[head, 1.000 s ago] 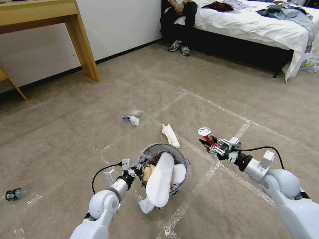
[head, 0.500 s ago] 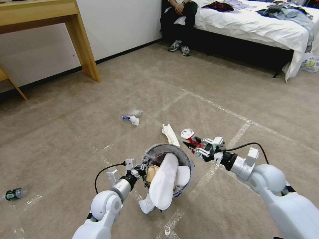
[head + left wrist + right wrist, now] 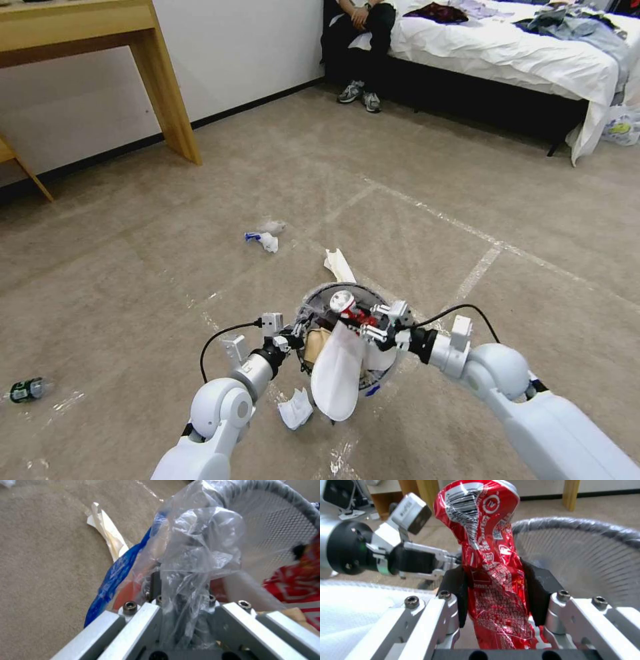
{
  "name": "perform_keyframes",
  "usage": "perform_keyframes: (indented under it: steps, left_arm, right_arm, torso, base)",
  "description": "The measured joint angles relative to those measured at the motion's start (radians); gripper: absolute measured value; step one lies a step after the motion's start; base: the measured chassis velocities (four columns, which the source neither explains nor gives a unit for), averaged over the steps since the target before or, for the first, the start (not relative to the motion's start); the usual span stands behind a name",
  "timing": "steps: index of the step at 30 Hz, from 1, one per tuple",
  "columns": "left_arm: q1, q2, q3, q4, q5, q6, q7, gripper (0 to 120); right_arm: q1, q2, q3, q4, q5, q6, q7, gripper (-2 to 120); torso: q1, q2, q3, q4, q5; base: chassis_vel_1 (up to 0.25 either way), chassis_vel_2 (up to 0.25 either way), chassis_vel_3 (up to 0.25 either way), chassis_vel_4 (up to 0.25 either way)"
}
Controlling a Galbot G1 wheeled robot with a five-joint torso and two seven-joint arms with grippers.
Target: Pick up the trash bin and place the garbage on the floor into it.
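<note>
Pinching a crushed red can (image 3: 490, 580) over the trash bin (image 3: 320, 295) — right gripper (image 3: 360, 319); left gripper (image 3: 293, 331) clamps the bag-lined rim.

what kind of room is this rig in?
Most likely a bedroom or hotel-style room mock-up: a bed with white sheets and clothes on it, a wooden desk by the wall, and taped beige carpet.

White arms (image 3: 213, 417), black cables (image 3: 220, 337)
</note>
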Motion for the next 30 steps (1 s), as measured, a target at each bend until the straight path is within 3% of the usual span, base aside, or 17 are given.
perform_keyframes:
  steps: [20,24,26,30]
  left_arm:
    - [-0.005,-0.005,0.019,0.02,0.007,0.0,0.0,1]
    - [-0.007,-0.006,0.023,0.028,0.006,0.0,0.0,1]
    - [-0.008,-0.008,0.024,0.034,0.007,0.0,0.0,1]
    - [-0.009,-0.008,0.024,0.036,0.007,0.0,0.0,1]
  right_arm:
    - [0.003,0.0,-0.015,-0.016,-0.015,0.015,0.004,34]
    - [0.006,-0.001,-0.016,-0.015,-0.014,0.017,0.007,47]
    - [0.006,-0.007,-0.016,-0.01,-0.012,0.02,0.007,60]
    - [0.006,-0.01,-0.016,-0.003,-0.008,0.02,0.007,68]
  torso:
    - [0.0,0.0,0.0,0.0,0.0002]
    - [0.0,0.0,0.0,0.0,0.0002]
    - [0.0,0.0,0.0,0.0,0.0002]
    - [0.0,0.0,0.0,0.0,0.0002]
  base:
    - [0.0,0.0,0.0,0.0]
    - [0.0,0.0,0.0,0.0]
    - [0.0,0.0,0.0,0.0]
    - [0.0,0.0,0.0,0.0]
